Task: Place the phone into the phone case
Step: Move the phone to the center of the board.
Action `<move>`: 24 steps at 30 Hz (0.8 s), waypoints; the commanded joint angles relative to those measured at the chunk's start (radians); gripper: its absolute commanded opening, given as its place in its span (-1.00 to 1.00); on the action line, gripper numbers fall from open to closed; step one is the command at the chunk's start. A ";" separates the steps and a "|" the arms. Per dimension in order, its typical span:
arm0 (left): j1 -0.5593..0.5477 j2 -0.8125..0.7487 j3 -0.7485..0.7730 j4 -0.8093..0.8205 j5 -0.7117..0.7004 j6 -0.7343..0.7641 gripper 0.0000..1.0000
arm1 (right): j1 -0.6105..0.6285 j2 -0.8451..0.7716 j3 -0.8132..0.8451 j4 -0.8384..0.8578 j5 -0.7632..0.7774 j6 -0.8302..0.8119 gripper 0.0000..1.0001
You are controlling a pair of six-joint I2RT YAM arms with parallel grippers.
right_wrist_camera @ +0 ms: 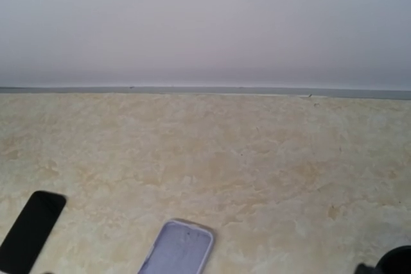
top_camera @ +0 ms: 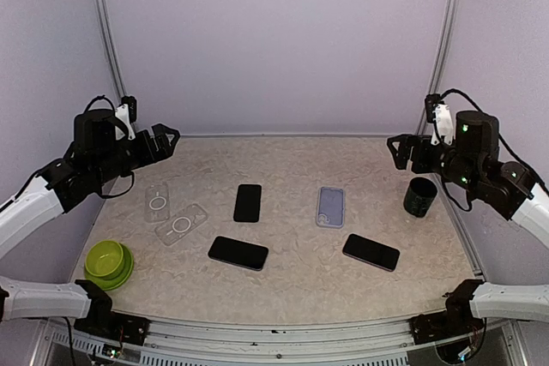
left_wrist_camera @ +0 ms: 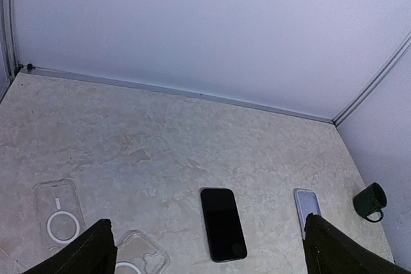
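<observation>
Three black phones lie flat on the table: one at mid-left (top_camera: 248, 202), one nearer the front (top_camera: 238, 252), one at front right (top_camera: 371, 251). A lilac phone case (top_camera: 330, 207) lies open side up right of centre, and two clear cases (top_camera: 157, 201) (top_camera: 181, 224) lie at the left. My left gripper (top_camera: 167, 139) hovers open, high over the back left. In the left wrist view its fingers (left_wrist_camera: 96, 248) frame the mid-left phone (left_wrist_camera: 223, 222). My right gripper (top_camera: 399, 150) hangs open at the back right. The right wrist view shows the lilac case (right_wrist_camera: 178, 248), not its fingers.
A green bowl (top_camera: 109, 262) sits at the front left edge. A dark green mug (top_camera: 419, 197) stands at the right below my right arm, also showing in the left wrist view as the mug (left_wrist_camera: 370, 200). Walls close the back and both sides.
</observation>
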 commanded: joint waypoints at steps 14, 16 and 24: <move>-0.015 0.089 -0.053 -0.005 -0.090 -0.105 0.94 | -0.023 0.307 0.107 -0.193 0.171 0.101 0.99; -0.020 0.113 -0.049 -0.011 -0.103 -0.118 0.94 | -0.042 0.319 0.118 -0.194 0.145 0.125 0.99; -0.085 0.170 -0.082 0.041 -0.155 -0.166 0.92 | -0.132 0.338 0.097 -0.172 0.065 0.160 0.99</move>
